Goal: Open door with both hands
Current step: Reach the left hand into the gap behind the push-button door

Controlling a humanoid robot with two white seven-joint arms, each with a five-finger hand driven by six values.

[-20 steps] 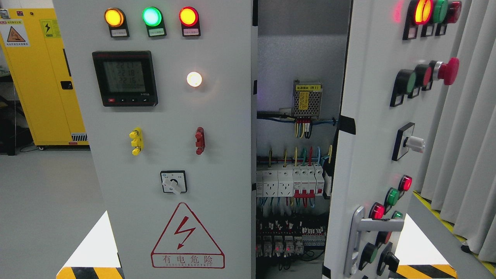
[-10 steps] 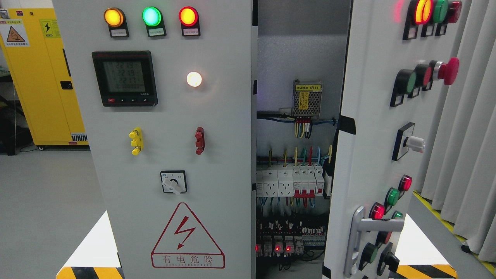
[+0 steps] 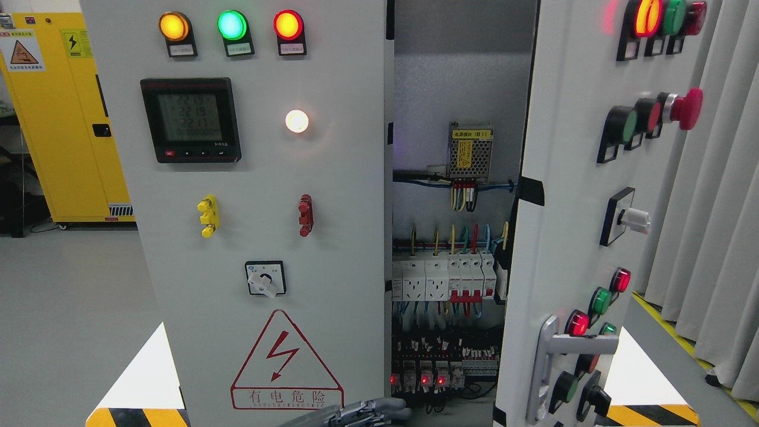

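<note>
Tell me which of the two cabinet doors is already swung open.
The right door, the one with the silver handle, stands ajar and exposes the wiring. The left door, with the lightning warning triangle, remains closed.

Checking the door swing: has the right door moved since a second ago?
No. The right door keeps the same gap to the power supply.

Robot hand (image 3: 363, 411) cut off at bottom edge, meter (image 3: 191, 120) digits blurred, label print unreadable
</note>
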